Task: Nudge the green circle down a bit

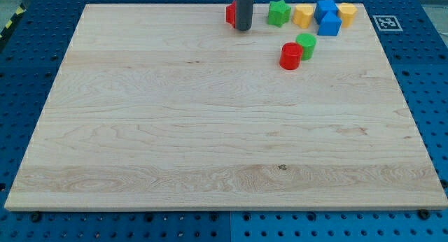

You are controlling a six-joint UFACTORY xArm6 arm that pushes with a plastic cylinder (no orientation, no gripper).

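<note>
The green circle is a short green cylinder near the view's top right, touching a red cylinder at its lower left. My tip is the end of the dark rod at the view's top centre, well to the left of the green circle. A red block sits just behind the rod, partly hidden by it.
A green star block, a yellow block, two blue blocks and another yellow block line the top edge at the right. The wooden board lies on a blue pegboard. A marker tag is at top right.
</note>
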